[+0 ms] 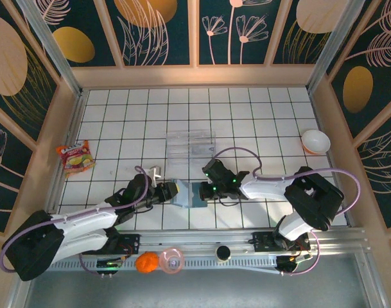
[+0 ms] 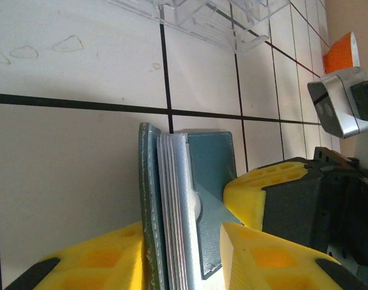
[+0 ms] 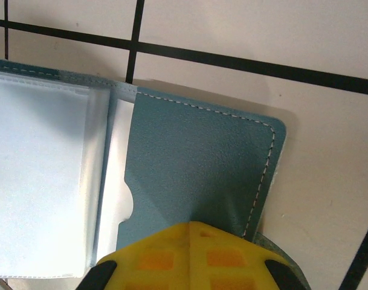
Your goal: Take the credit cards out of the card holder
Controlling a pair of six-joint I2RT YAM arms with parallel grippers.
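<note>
Card holder [image 1: 189, 194] sits near-centre, spread left-right between both arms. Left gripper [image 1: 173, 192] is closing on the sleeve stack; right gripper [image 1: 207, 189] pinches the free flap. Pale cards [image 3: 41, 175] sit in sleeves, left-gripper side. Clear tray [image 1: 191, 144] beyond.

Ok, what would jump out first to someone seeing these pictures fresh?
The teal card holder lies open near the front edge of the table, with the left pincer closing and the right pincer closed on it from either side. Pale credit cards sit stacked in its sleeves; a clear tray lies behind.
</note>
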